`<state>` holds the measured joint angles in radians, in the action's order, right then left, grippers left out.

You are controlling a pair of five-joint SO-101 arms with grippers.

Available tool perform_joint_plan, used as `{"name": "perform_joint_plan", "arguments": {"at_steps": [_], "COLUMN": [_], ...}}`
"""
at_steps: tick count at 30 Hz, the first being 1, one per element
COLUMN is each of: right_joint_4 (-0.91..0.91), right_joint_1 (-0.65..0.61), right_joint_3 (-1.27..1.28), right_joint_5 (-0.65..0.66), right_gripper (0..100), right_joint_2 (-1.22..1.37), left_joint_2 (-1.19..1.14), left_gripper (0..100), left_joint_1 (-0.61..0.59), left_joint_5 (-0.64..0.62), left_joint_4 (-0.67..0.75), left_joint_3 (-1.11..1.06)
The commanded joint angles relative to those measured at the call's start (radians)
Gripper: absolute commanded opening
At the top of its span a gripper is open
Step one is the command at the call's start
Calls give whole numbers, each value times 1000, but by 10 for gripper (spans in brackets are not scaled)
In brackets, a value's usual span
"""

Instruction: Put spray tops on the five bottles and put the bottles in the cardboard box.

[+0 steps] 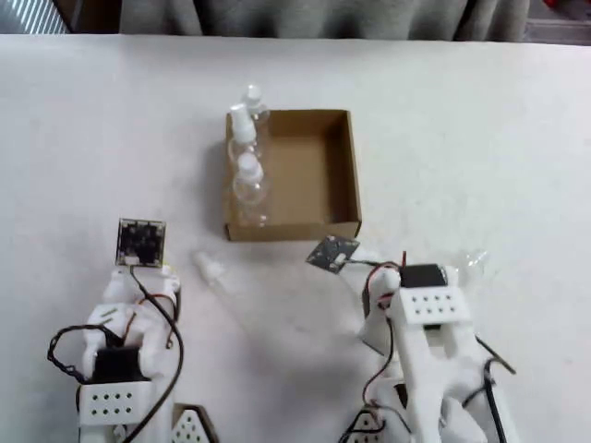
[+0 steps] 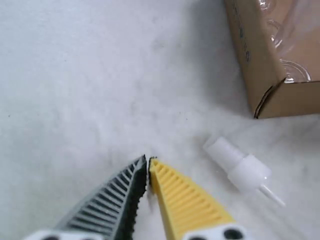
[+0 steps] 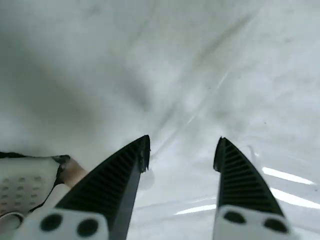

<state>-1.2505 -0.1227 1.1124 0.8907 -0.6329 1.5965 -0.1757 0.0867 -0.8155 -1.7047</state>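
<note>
Plastic spray top (image 2: 240, 170) looks light and slick, best pinched at its collar; left gripper (image 2: 148, 161) closed, right gripper (image 3: 183, 142) spread.

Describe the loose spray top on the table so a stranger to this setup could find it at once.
Start at the cardboard box in the middle of the table. Off its near left corner, between box and left gripper, the spray top lies on its side. It is small, white and opaque with a thin tube, unlike the clear bottles in the box.
</note>
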Motion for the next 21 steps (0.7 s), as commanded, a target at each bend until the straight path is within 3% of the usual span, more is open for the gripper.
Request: {"name": "perform_joint_plan", "arguments": {"at_steps": [1,7,13,21], "right_joint_4": [65,114,97,-108], "right_joint_1": [13,13,15,15], "right_joint_3": [-9,-12,-51,-298], "right_joint_5": [12,-52,-141,-149], "right_gripper": [190,8,16,15], "right_joint_2": [87,127,91,79], "left_joint_2": [10,10,10,10], "left_gripper": [22,22,22,22], "left_joint_1": [-8,-8,-8,-8], "left_joint_5": [8,8,8,8], "left_joint_4": [29,29,29,29], "left_joint_3": [6,6,6,6]}}
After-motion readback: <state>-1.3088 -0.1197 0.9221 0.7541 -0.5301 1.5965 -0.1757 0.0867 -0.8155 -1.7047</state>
